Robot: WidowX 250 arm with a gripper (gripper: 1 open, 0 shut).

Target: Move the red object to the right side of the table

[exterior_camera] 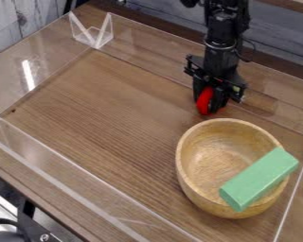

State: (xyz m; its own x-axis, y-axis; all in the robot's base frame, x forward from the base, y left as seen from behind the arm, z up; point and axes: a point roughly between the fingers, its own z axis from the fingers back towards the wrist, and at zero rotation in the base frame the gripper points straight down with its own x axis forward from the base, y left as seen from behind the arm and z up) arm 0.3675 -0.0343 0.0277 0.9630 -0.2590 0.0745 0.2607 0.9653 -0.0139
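The black pincer [214, 95] is low over the tabletop [98, 104], in its far right part. The red object [204, 97] is just at the tips of the pincer, beside the far edge of the wooden bowl [218, 154], and it is outside this bowl. The dark fingers cover a good part of the red object, so only a small red piece can be seen well. It seems that the pincer is clamped on the red object, with one finger on each side of it. If the red object touches the wood or hangs a little above it, I cannot tell.

The bowl stands in the near right part, and a green block [258, 180] lies across its right side.

In my judgement, the step in hand is the grip on the red object, or its setting down, because the place is already on the right half. If this place is enough, the next move is to lower gently and to open the fingers. If not, a small lift and a move more to the right are needed, keeping away from the bowl rim.
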